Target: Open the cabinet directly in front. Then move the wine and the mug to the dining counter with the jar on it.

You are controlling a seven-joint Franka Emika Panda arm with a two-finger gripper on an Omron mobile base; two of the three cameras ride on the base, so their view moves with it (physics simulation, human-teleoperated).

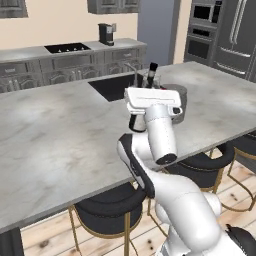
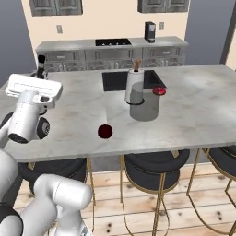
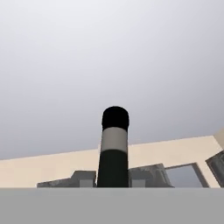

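Over dining counter (image 1: pixel 60 125), wine (image 3: pixel 113 148) rises from gripper (image 3: pixel 113 186).

The counter (image 2: pixel 193 106) is showing veined grey marble, matt. The stools (image 2: pixel 154 168) are showing gold metal legs. The floor (image 2: pixel 138 203) is looking like pale wood planks.
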